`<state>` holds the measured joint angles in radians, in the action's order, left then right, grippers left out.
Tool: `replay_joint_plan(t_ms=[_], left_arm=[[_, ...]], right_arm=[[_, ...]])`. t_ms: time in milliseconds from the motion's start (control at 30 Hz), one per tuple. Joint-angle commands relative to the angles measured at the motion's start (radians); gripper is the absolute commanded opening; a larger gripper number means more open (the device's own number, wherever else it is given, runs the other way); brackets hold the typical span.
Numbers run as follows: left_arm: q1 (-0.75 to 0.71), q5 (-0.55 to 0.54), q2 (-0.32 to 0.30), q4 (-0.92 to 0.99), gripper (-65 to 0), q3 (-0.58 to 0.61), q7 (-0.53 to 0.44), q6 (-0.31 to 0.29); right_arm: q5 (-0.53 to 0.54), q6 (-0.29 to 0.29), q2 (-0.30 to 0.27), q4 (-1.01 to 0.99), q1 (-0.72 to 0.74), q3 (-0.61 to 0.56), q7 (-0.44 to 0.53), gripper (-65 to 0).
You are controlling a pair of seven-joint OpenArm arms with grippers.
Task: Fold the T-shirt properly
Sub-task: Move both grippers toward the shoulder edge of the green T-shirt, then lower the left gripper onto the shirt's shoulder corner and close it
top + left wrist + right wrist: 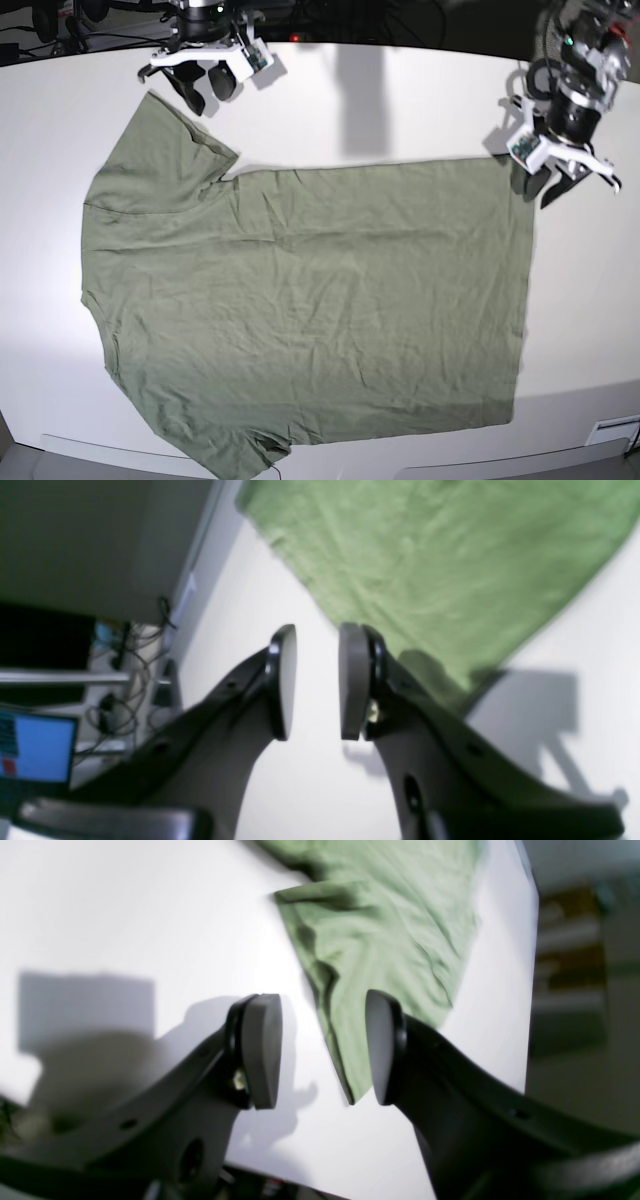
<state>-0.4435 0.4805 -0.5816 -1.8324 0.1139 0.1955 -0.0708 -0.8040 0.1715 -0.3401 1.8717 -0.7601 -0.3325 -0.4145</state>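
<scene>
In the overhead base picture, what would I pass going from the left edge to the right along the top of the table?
T-shirt sleeve → right gripper, jaws apart → bare white table → T-shirt's hem corner → left gripper, jaws apart.

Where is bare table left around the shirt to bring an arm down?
Bare table lies in the strip between the two end effectors above the T-shirt, and right of the hem. Tight along the near edge, where the shirt almost reaches it.
</scene>
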Motion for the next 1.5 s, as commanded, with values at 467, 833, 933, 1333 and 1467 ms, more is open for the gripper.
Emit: replay_joint_plan(t_ms=[467,833,933,1333,1467], left_arm=[[0.036,-0.149,-0.137,-0.235,-50.4,-0.008,0.157,-0.241],[0.028,-0.15,-0.137,-0.236,-50.4,-0.008,0.206,-0.245],[0.028,-0.162,-0.137,-0.236,-50.5,-0.007,0.217,-0.346],[0.029,-0.122,-0.13,-0.236,-49.8,0.039,0.148,-0.424],[0.028,-0.122,-0.129,-0.235,-36.6,0.039,0.141,-0.424]], right_arm=[[0.051,-0.083,-0.253,0.119,-0.041,0.004,-0.145,-37.4],[0.282,-0.342,-0.305,0.457,-0.038,0.042,-0.348,-37.4],[0.365,-0.449,-0.391,0.463,-0.039,0.079,-0.437,-37.4],[0.213,-0.35,-0.507,0.463,-0.041,0.106,-0.511,-37.4],[0.214,-0.343,-0.507,0.463,-0.041,0.106,-0.529,-37.3]])
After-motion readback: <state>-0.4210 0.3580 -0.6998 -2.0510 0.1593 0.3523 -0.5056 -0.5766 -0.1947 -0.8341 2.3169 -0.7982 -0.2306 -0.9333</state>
